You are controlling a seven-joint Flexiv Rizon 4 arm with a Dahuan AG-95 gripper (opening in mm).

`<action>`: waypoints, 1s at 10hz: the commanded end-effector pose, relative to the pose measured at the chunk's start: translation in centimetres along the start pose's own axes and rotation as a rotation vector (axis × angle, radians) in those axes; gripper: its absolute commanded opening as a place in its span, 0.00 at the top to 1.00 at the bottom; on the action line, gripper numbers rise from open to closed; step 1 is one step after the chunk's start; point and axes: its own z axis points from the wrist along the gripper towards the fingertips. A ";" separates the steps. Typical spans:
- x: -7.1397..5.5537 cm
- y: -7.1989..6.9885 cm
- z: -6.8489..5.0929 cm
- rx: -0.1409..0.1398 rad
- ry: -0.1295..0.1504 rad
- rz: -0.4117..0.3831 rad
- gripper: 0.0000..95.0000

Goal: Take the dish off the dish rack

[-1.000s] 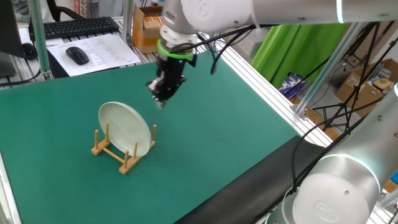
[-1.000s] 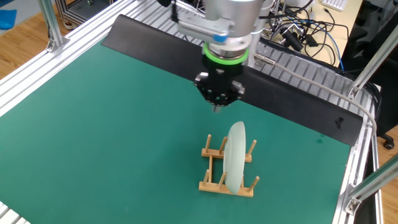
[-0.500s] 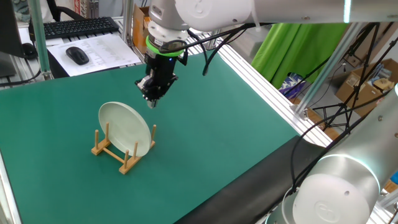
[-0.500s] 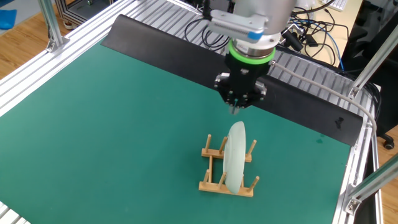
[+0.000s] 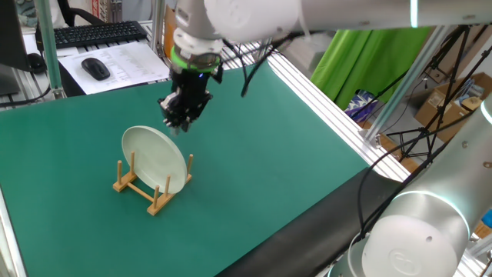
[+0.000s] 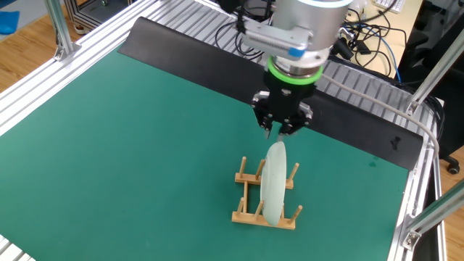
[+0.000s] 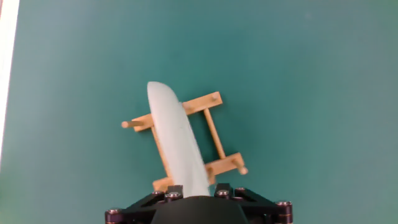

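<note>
Gripper (image 6: 281,133), jaws narrowly apart and empty, hangs just above the dish (image 6: 273,181); a misaligned descent could topple it off the dish rack (image 6: 250,204)

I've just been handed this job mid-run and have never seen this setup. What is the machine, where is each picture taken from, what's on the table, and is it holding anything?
It is one robot arm ending in a two-finger gripper. Two pictures come from fixed cameras on different sides of the green table; the third looks down from the hand itself, along the fingers. On the table stands a small wooden dish rack with a pale dish standing on edge between its pegs; the hand view shows the dish edge-on from above. The gripper hangs just above the dish's top rim and holds nothing. Whether its fingers are open I cannot tell.
</note>
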 end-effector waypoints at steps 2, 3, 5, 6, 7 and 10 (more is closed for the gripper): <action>-0.1 1.2 0.3 0.000 -0.006 0.023 0.00; 0.0 1.9 0.7 0.001 -0.009 0.039 0.00; 0.0 2.3 1.2 0.001 -0.017 0.047 0.00; -0.2 2.4 1.6 0.002 -0.020 0.050 0.00; -0.3 2.4 2.1 0.002 -0.023 0.057 0.00; -0.4 2.6 3.1 0.001 -0.027 0.071 0.00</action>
